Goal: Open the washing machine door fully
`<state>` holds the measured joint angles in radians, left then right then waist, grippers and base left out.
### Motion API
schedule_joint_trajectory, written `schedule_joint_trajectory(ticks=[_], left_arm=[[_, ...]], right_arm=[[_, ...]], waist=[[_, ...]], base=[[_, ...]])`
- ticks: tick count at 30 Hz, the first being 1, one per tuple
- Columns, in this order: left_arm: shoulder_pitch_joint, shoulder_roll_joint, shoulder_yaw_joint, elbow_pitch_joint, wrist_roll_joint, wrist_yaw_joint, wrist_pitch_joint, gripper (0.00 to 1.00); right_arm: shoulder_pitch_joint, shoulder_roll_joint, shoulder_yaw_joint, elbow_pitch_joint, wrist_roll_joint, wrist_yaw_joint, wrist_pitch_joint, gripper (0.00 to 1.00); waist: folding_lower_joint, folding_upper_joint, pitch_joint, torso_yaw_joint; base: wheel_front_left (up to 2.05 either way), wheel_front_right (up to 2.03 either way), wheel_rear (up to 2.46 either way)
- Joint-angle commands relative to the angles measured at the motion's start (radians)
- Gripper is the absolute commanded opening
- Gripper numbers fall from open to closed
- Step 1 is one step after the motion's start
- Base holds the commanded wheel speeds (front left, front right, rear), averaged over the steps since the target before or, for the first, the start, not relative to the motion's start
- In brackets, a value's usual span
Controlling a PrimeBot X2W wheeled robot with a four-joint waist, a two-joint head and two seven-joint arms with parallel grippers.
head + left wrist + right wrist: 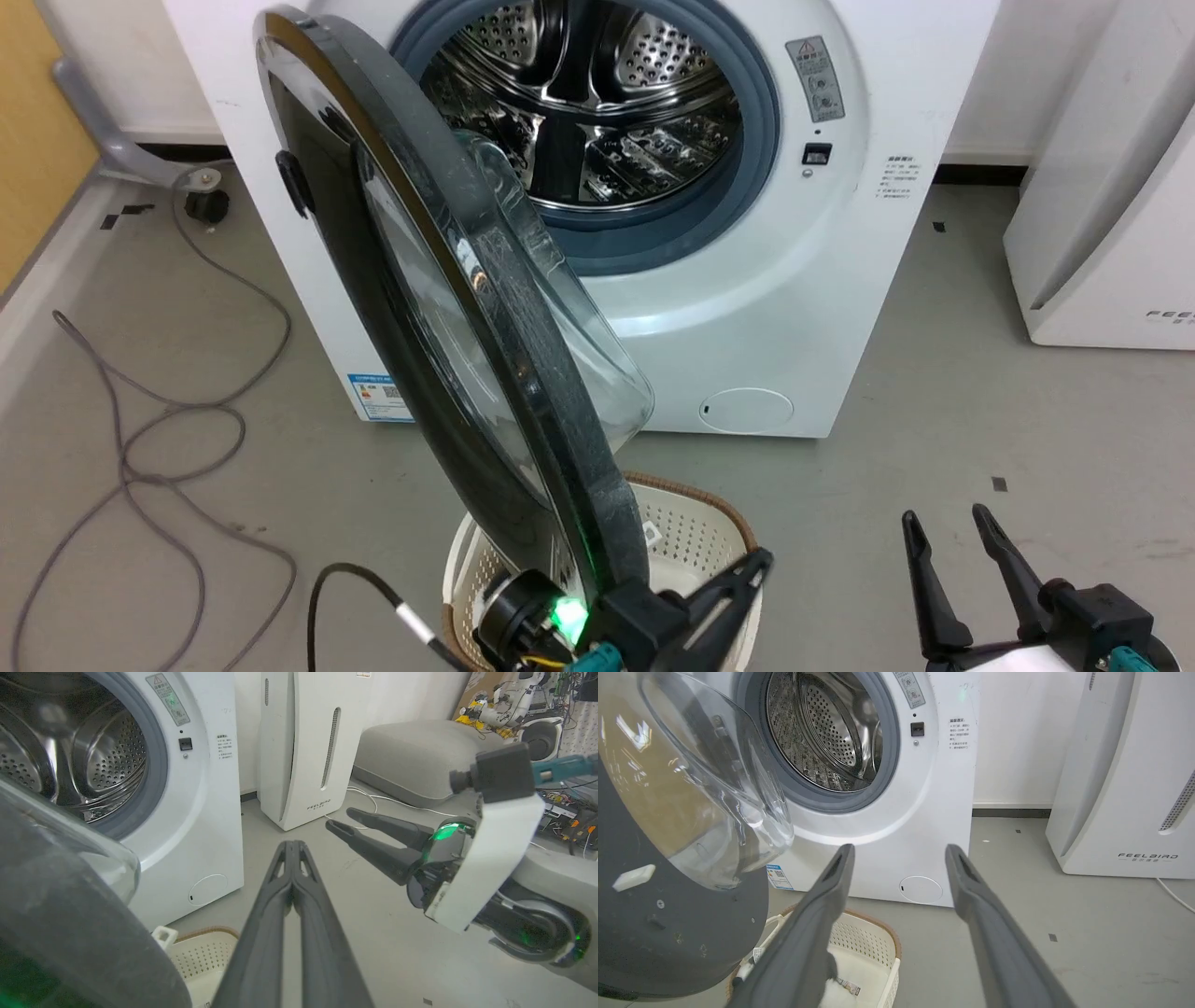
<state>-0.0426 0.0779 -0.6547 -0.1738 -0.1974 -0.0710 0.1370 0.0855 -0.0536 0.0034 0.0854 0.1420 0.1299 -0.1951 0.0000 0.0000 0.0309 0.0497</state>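
- The washing machine door (439, 308) stands roughly square to the washing machine (747, 308), drum (597, 112) exposed; more swing is probably left.
- The left pincer (292, 847), closed and empty, sits beside the door's free edge.
- The right pincer (943, 513) is spread and empty, apart from the door.

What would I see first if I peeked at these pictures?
The big black door, swung out from the white washing machine, its glass bowl bulging. Behind it gapes the shiny steel drum. Below the door sits a white basket, with the shut left gripper by it and the open right gripper further right.
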Motion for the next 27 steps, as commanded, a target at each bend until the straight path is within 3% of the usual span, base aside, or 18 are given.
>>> schedule_joint_trajectory(ticks=[1, 12, 20, 27], left_arm=[[-0.028, -0.004, 0.011, 0.027, -0.003, 0.011, -0.015, 0.00], [-0.119, -0.023, 0.052, 0.175, -0.032, 0.102, -0.105, 0.00], [-0.092, -0.012, 0.057, 0.148, -0.035, 0.149, -0.099, 0.00], [-0.032, 0.031, 0.070, 0.082, -0.038, 0.176, -0.067, 0.00]], right_arm=[[0.000, 0.003, -0.001, -0.002, 0.000, 0.001, 0.002, 1.00], [-0.001, 0.003, 0.008, 0.003, 0.008, 0.001, 0.005, 1.00], [-0.003, 0.003, 0.008, 0.010, 0.018, 0.001, 0.001, 1.00], [-0.021, 0.003, 0.021, 0.026, 0.028, 0.001, 0.002, 1.00]], waist=[[0.0000, 0.0000, 0.003, -0.002], [0.0000, 0.0000, 0.013, -0.013], [0.0000, 0.0000, 0.021, -0.005], [0.0000, 0.0000, 0.020, 0.001]], base=[[0.00, 0.00, 0.00], [0.00, 0.00, 0.00], [0.00, 0.00, 0.00], [0.00, 0.00, 0.00]])
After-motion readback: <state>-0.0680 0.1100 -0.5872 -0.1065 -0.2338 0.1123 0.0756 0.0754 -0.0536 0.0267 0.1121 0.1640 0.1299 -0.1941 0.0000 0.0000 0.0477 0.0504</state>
